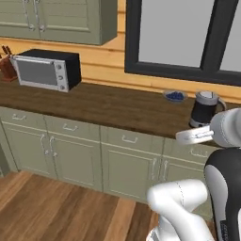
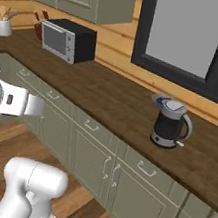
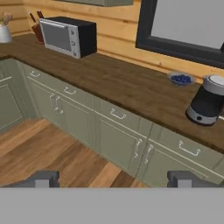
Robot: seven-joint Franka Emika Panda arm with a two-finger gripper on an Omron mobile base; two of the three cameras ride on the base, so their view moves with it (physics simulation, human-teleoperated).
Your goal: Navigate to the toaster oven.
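One step makes up the task, and it is judged to be under way but unfinished: the toaster oven (image 1: 46,69) is seen well off to the left, at the far end of the tabletop (image 1: 117,106), well apart from the kettle (image 1: 205,109). In the right base view the toaster oven (image 2: 70,39) is set against the wooden wall, just beside a knife block (image 2: 39,27) and near a white utensil holder (image 2: 4,25); the kettle (image 2: 169,123) stands much nearer the base. A blue bowl (image 3: 181,79) is seen just beside the kettle (image 3: 206,101).

The jaws (image 3: 113,178) are held wide apart and grip nothing. The toaster oven (image 3: 69,36) lies far beyond them, up and to the left in the hand view, with cabinet fronts and wooden floor between.

A drive leftward along the cabinets is judged to be called for next, until the appliance is squarely ahead and close.
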